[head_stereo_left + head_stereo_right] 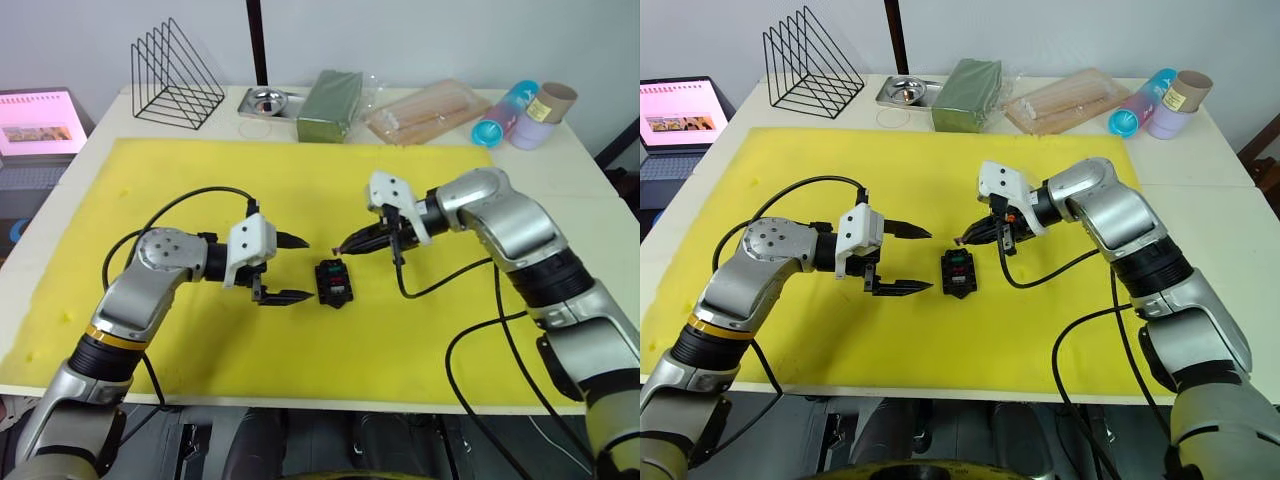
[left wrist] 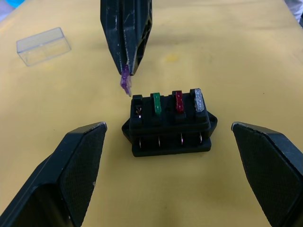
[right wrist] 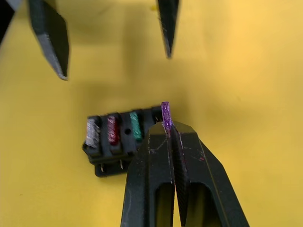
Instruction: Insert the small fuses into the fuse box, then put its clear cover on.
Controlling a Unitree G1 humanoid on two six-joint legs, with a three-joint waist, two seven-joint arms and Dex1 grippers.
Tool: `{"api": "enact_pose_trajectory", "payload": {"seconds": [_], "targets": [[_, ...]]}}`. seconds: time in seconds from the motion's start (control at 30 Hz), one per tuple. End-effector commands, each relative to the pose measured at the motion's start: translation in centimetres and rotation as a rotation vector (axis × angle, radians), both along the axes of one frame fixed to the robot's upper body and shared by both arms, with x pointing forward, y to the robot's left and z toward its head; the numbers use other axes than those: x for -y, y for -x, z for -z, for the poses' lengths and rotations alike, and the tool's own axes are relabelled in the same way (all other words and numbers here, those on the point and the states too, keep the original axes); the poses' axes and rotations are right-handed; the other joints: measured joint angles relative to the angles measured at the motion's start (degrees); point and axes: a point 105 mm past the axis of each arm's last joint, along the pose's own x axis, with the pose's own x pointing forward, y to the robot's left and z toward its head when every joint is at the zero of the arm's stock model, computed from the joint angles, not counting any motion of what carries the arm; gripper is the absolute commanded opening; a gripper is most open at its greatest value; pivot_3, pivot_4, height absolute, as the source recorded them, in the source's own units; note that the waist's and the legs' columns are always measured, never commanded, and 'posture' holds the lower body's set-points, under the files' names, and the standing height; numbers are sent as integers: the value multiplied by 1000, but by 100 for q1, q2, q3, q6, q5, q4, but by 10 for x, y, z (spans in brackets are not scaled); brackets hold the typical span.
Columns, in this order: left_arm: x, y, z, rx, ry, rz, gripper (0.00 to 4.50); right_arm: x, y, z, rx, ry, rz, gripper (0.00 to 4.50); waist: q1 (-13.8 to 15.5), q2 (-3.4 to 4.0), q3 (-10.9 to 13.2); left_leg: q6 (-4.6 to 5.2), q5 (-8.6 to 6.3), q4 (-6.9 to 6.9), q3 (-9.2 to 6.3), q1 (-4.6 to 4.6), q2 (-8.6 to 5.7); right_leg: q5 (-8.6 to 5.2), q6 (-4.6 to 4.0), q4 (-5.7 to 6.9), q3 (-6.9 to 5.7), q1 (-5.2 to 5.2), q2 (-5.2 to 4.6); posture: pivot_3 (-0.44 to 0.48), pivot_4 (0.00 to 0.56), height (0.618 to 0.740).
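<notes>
The black fuse box lies on the yellow mat between my grippers. Green, red and grey fuses stand in three of its slots; the end slot beside the green one is empty. My right gripper is shut on the purple fuse, whose tip hangs just above that empty slot. My left gripper stands open just left of the box, one finger on each side of its line. The clear cover lies on the mat beyond the box in the left wrist view.
Along the table's back edge stand a black wire rack, a metal tray, a green packet, a clear bag of sticks and lying cups. A laptop sits at the far left.
</notes>
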Motion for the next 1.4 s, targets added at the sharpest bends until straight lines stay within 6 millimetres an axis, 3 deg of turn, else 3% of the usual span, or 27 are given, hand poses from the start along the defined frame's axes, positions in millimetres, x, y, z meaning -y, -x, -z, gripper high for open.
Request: {"api": "enact_pose_trajectory", "payload": {"seconds": [0.03, 1.1, 1.4], "targets": [[0, 2, -8, 47, 9, 1, 4500, -5, -1, -11, 41, -5, -45, 18, 2, 0, 0, 0, 0, 0, -1, 0, 0, 0, 0, 0, 0, 0, 0, 0, 150, 740], [0, 5, -8, 52, 6, 1, 4500, -5, -9, 10, 9, 16, -33, 18, -2, 0, 0, 0, 0, 0, -1, 0, 0, 0, 0, 4, 0, -1, 1, 0, 150, 740], [1, 4, -8, 54, 8, 1, 4500, -6, -9, 0, 6, -18, -40, 18, -1, 0, 0, 0, 0, 0, -1, 0, 0, 0, 0, 4, 0, -1, 0, 0, 150, 740]]}}
